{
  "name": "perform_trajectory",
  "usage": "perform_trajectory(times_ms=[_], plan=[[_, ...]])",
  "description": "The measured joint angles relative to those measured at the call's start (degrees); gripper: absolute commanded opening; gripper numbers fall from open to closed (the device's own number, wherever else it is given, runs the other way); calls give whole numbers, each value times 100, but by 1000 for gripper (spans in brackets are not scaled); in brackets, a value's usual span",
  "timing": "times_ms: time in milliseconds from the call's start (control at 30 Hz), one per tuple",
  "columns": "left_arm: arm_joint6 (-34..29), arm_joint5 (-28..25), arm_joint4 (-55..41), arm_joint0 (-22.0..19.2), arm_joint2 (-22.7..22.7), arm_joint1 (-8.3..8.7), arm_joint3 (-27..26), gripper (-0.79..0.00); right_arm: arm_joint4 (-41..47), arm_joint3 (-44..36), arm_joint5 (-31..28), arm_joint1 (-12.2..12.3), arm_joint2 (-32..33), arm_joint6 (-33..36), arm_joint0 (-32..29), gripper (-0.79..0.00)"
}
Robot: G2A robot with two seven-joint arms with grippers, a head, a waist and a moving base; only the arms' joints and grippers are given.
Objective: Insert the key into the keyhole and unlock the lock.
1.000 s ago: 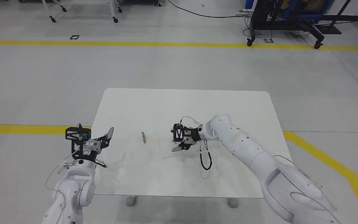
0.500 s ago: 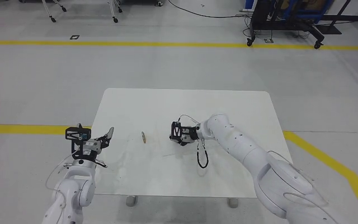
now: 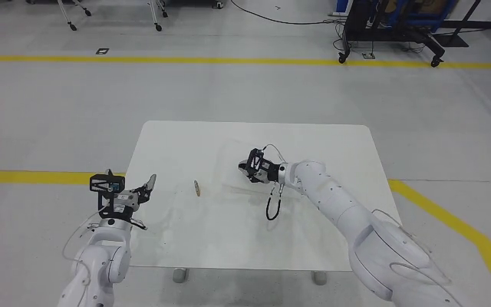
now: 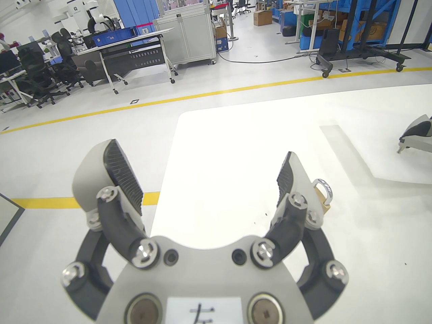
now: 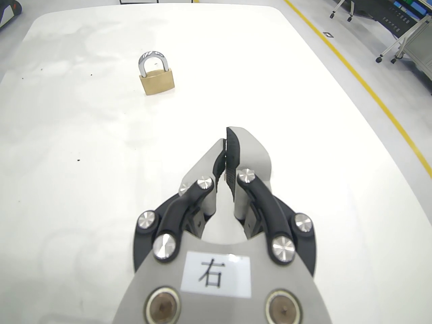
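While right gripper fingers are clenching, left gripper fingers gaping, any thinly pinched key is risking twisting before reaching padlock.

The right claw is seen with its ribbed pads pressed together over the white tabletop. A brass padlock, its silver shackle closed, is seen resting on the tabletop, well apart from the claw.

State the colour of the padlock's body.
The padlock body is brass-gold, best seen in the right wrist view.
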Motion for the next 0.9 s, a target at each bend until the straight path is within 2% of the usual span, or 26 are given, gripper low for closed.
perform_trajectory(times_ms=[333, 400, 500, 567, 667, 800, 900], plan=[[-21, -8, 40, 14, -13, 1, -26, 0, -6, 0, -4, 0, -3, 14, 2, -785], [-125, -226, 60, 18, -15, 11, -190, 0, -6, 0, -4, 0, -3, 14, 2, -785], [-563, -957, -195, -151, -114, 53, -581, 0, -6, 0, -4, 0, -3, 13, 2, -785], [-1132, -1503, -282, -481, -109, 91, -727, 0, -6, 0, -4, 0, -3, 13, 2, -785], [-2065, -1874, -256, -1233, 183, 102, -622, 0, -5, -3, -1, 0, -3, 15, -1, -785], [-3111, -2276, -317, -2266, 917, 61, -214, 0, -96, -290, -11, 42, -21, 7, -147, -785], [-3715, -2361, -260, -3052, 1546, -11, 301, 0, -412, -552, -205, 151, -79, -306, -229, -785]])
